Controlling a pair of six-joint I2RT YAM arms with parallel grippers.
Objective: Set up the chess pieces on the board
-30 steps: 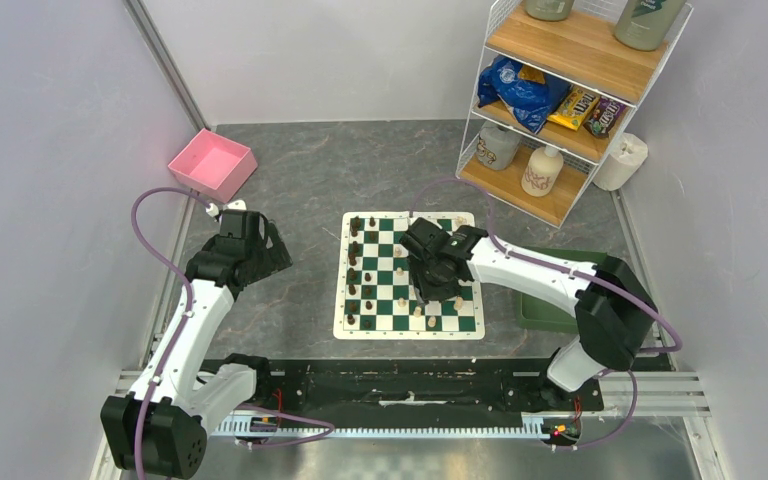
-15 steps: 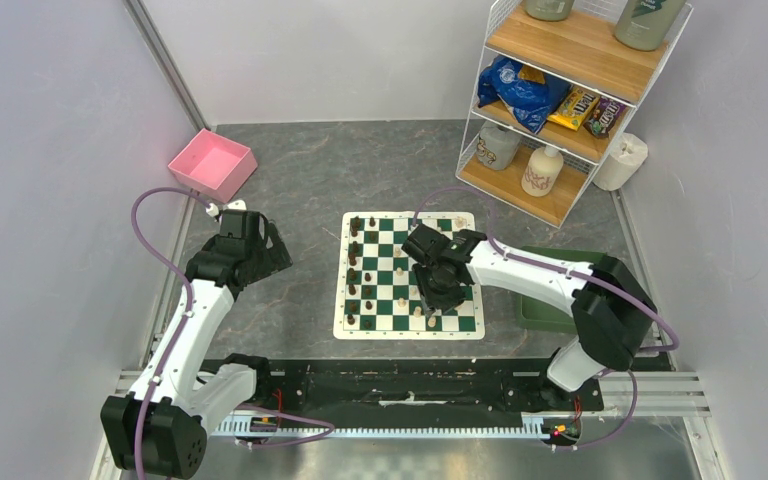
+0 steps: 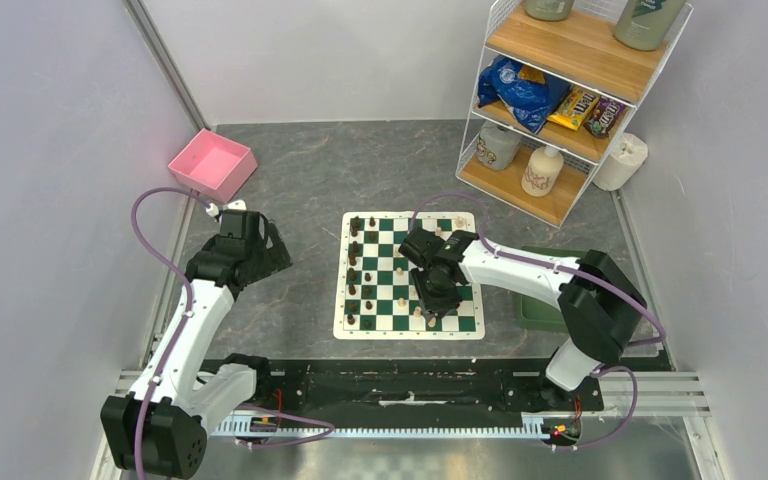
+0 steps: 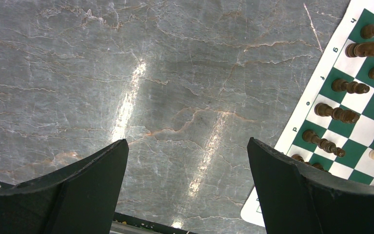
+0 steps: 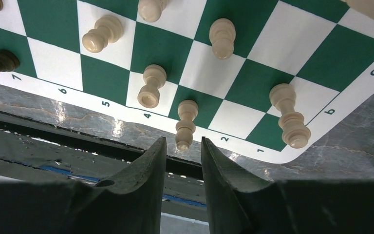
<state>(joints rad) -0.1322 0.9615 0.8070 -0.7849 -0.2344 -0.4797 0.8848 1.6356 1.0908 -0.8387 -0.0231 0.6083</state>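
The board (image 3: 406, 332) lies mid-table. Dark chess pieces (image 3: 353, 262) stand along its left side and also show in the left wrist view (image 4: 350, 87). Pale pieces (image 5: 151, 87) stand near its front right corner. My right gripper (image 3: 438, 300) hangs over that corner. Its fingers are narrowly apart in the right wrist view (image 5: 184, 141). A pale pawn (image 5: 186, 124) stands on a green edge square, its head between the tips with small gaps either side. My left gripper (image 3: 275, 250) is wide open and empty over bare table left of the board (image 4: 187, 146).
A pink bin (image 3: 212, 163) sits at the back left. A wire shelf rack (image 3: 560, 100) with snacks and bottles stands at the back right, a white roll (image 3: 622, 160) beside it. A green tray (image 3: 540, 305) lies right of the board. A black rail (image 3: 400, 380) runs along the near edge.
My right gripper has moved toward the board's near edge. The left arm has not moved.
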